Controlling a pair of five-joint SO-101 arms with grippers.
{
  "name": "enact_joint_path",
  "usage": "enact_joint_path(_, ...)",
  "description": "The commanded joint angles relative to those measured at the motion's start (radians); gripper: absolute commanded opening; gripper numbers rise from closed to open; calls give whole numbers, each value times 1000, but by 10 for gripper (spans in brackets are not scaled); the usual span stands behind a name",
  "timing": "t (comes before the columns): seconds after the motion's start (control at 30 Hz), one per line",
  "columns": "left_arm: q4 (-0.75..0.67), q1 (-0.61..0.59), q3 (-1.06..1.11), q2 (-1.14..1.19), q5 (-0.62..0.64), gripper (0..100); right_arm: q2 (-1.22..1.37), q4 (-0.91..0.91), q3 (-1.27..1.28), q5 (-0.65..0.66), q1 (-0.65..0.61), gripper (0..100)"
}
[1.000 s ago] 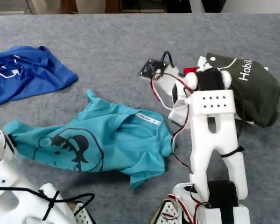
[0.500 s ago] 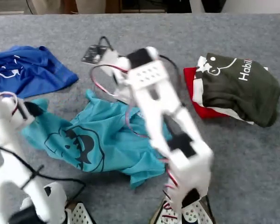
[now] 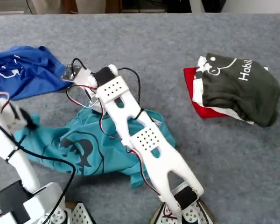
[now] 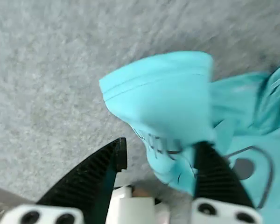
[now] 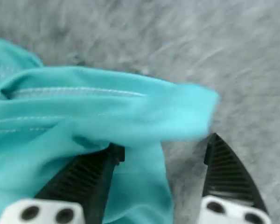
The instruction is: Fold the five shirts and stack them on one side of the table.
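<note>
Grey tabletop [image 3: 154,42]: felt-like cloth surface carrying five shirts and both arms.
Blue shirt [image 3: 23,70]: crumpled, unfolded, at the left edge towards the far left corner.
Left arm [image 3: 9,154]: rises from the near left corner, with its wrist over the left end of the teal shirt.
Left gripper [image 4: 161,149]: jaws spread wide, not clamped. The teal shirt's stitched bottom hem lies between them, and one black jaw touches the cloth.
Teal shirt [image 3: 84,140]: spread loosely and wrinkled, left of centre near the near edge, dark print facing up. Its far corner lies just beside the blue shirt.
Right arm [image 3: 144,140]: stretches from the middle of the near edge diagonally across the teal shirt, with its wrist at that shirt's far edge.
Right gripper [image 5: 165,147]: jaws spread wide, not clamped. A hemmed fold of teal cloth lies across the gap, with grey tabletop beyond it.
Stack at the right edge: folded dark green shirt [image 3: 238,88] on top, white shirt [image 3: 198,93] under it, and red shirt [image 3: 189,77] lowest. The red and white edges show on the side facing the centre. The stack lies well apart from the teal shirt.
</note>
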Motion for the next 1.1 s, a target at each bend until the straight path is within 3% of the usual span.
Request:
enact_joint_path(0.0,5,-58,55,-10,-164,57,-33,21,2,-21,5,228)
enact_joint_path(0.03,6,-75,77,-10,-216,12,-51,21,48,-32,5,189)
enact_joint_path(0.2,5,-224,150,-10,-413,19,-173,20,335,-78,31,0)
enact_joint_path(0.5,5,-459,160,-8,-667,19,-432,20,754,-23,139,1)
enact_joint_path(0.83,5,-657,160,-1,-918,19,-912,-40,1193,60,328,1)
enact_joint_path(1.07,8,-640,147,-12,-959,20,-1170,-287,1632,78,337,1)
